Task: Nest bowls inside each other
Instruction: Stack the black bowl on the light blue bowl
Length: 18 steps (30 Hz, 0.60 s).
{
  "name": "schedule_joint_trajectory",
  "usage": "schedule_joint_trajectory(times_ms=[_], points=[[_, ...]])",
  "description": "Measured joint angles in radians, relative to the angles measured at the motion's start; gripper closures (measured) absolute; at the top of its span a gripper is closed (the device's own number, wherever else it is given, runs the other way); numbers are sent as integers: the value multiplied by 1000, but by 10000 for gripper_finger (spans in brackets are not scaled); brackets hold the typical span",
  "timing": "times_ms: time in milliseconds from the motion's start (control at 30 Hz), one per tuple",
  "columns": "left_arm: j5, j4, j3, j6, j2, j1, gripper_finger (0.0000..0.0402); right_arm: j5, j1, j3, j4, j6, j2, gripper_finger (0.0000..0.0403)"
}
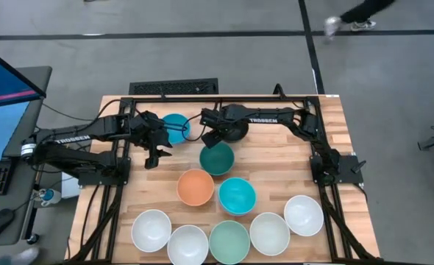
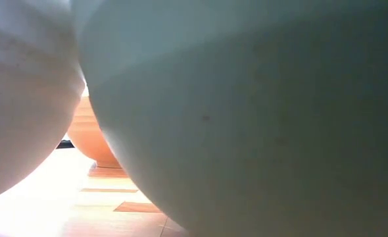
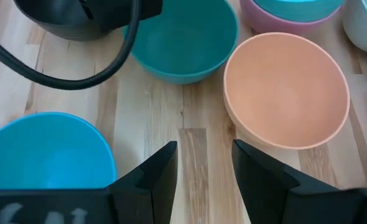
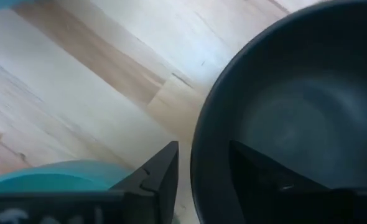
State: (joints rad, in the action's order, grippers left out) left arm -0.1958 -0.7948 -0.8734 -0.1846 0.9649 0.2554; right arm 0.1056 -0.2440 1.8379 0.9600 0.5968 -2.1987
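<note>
Right claw [image 4: 202, 168] straddles the black bowl's [image 4: 295, 124] rim, one finger outside the wall, one inside; fingers apart, rim between them, so I can't yet call it clamped. The bowl sits on the surface [image 1: 276, 158] at the far side, right of the blue bowl [image 1: 176, 125] and just behind the dark green bowl [image 1: 217, 158]. Left claw [image 3: 205, 171] hangs apart and empty beside the blue bowl. I judge the right arm the one placed for the lift.

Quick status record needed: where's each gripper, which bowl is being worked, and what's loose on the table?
right gripper: fingers straddling the black bowl's rim, one inside, one outside
left gripper: open, empty, over bare table between blue bowl and orange bowl
nested: turquoise bowl in pink bowl
front row: four white bowls, one mint green bowl
</note>
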Motion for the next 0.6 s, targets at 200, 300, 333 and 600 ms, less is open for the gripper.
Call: schedule_joint_trajectory(times_ms=[200,300,333,600], points=[[2,0,0,-4,0,0,258,3,1,-29,1,2,0,237],[22,0,0,-6,0,0,258,3,1,-29,1,-6,1,262],[26,0,0,-6,0,0,258,4,1,-29,3,-18,1,275],[26,3,0,-6,0,0,258,78,17,19,66,-117,1,389]])
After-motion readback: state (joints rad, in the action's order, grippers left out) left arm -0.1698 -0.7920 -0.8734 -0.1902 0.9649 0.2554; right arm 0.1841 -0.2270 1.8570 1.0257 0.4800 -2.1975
